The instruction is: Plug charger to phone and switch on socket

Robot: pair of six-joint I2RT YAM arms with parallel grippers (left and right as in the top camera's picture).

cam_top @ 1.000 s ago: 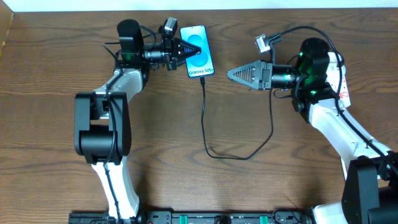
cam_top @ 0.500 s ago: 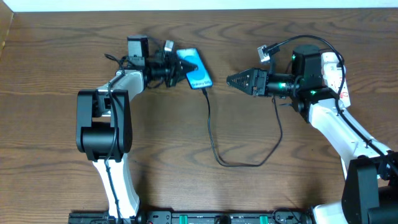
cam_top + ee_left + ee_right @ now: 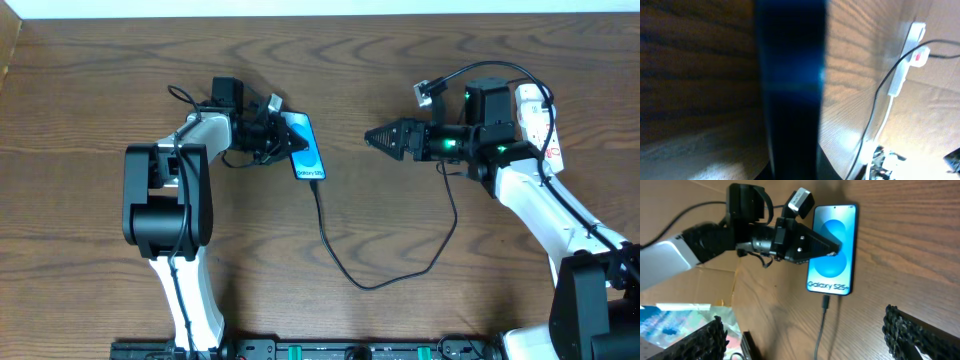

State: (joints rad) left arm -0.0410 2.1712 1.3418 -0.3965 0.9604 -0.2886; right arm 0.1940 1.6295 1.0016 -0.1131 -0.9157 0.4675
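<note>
Left claw (image 3: 284, 136) is gripping the rigid, likely slippery phone (image 3: 309, 159) edgewise near the tabletop's middle; right claw (image 3: 371, 137) is hanging released.

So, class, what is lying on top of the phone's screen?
A finger of the left gripper lies across the screen of the phone, reaching in from its side edge. The screen patch beneath it is covered; the other finger, presumably under the phone, cannot be seen.

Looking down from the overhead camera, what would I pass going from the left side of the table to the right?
left arm's black base → left hand → phone, gripped by that hand → right hand, open and pointing at the phone → right arm's white forearm
</note>
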